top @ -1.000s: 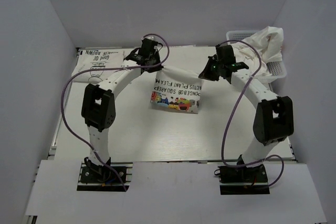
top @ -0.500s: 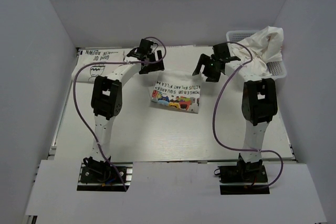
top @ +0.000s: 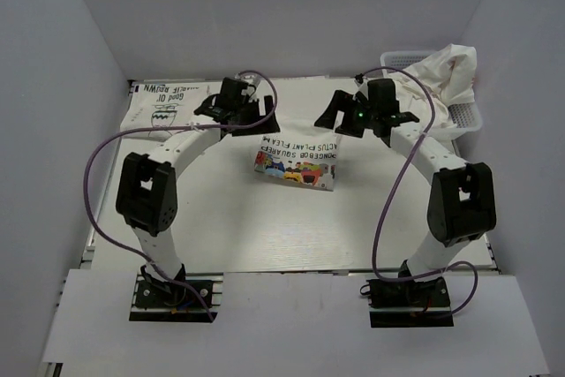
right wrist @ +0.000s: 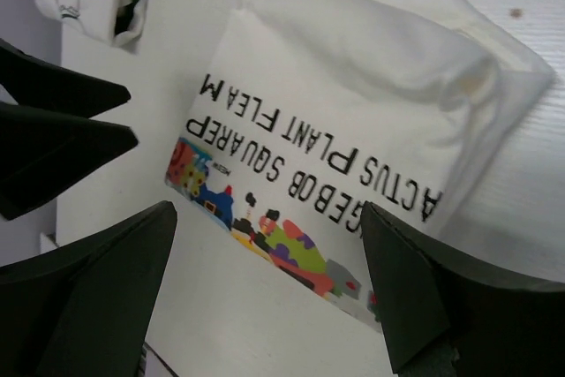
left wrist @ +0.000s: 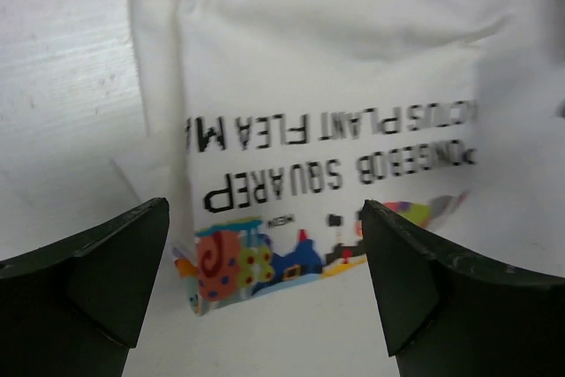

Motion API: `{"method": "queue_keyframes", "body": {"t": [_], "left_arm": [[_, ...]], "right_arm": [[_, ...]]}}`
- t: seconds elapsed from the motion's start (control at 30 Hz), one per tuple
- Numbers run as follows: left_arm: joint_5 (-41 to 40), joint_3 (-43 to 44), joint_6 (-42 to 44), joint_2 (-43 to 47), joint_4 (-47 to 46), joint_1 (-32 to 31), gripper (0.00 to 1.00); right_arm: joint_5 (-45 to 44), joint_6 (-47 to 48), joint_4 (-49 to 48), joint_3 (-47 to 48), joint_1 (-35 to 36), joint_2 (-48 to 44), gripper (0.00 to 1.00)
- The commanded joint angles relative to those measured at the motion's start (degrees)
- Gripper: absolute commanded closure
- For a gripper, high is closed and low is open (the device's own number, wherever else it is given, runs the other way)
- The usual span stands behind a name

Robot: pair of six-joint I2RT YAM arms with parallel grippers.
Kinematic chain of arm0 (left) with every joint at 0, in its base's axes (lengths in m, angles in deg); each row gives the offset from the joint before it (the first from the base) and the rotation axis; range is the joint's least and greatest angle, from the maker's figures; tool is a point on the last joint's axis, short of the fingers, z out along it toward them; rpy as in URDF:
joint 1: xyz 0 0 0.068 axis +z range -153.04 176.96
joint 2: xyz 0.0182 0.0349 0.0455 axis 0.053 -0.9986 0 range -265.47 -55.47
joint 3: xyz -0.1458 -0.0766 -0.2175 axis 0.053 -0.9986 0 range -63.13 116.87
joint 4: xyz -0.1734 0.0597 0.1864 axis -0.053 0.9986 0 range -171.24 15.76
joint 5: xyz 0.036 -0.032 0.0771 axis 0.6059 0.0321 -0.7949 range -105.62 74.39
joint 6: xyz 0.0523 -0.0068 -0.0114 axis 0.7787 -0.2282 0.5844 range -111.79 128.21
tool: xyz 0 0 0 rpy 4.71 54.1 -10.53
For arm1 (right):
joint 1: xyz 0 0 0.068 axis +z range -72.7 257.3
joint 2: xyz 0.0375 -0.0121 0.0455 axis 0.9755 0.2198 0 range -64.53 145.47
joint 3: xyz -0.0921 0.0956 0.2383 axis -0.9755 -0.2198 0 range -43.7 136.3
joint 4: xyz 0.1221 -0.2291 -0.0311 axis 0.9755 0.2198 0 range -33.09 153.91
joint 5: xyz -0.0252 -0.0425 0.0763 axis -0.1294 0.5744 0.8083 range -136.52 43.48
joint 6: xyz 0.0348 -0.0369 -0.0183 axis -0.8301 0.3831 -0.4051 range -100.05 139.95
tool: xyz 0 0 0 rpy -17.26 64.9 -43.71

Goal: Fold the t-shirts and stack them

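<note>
Left gripper [left wrist: 263, 218]: jaws spread wide, nothing held, above the folded t-shirt [top: 296, 161]. Right gripper [right wrist: 269, 214]: jaws likewise spread and empty over the same garment.

The folded t-shirt lies flat on the worktop [top: 265, 218], midway between the left and right edges and nearer the far edge. It is white, with two lines of black lettering and a colourful print band along its near edge.

A second folded t-shirt [top: 168, 103] lies at the far-left corner. Crumpled white t-shirts [top: 446, 77] fill the basket [top: 468, 116] at the far-right corner.
</note>
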Motion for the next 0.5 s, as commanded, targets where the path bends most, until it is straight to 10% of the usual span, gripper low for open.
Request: {"method": "queue_keyframes", "body": {"t": [0.0,0.2,0.47], "left_arm": [[5.34,1.44,1.42,5.38,-5.30,0.20,0.00],[27.22,-3.74,2.21,-1.81,-10.85,-0.33,0.00],[24.87,-19.19,4.86,-1.30,-13.29,0.28,0.00]], "right_arm": [[5.96,-1.43,-7.58,2.19,0.23,3.65,0.10],[4.13,-4.16,-11.73,9.56,-0.13,15.43,0.10],[-1.33,-2.49,-13.67,13.36,-1.01,25.63,0.10]]}}
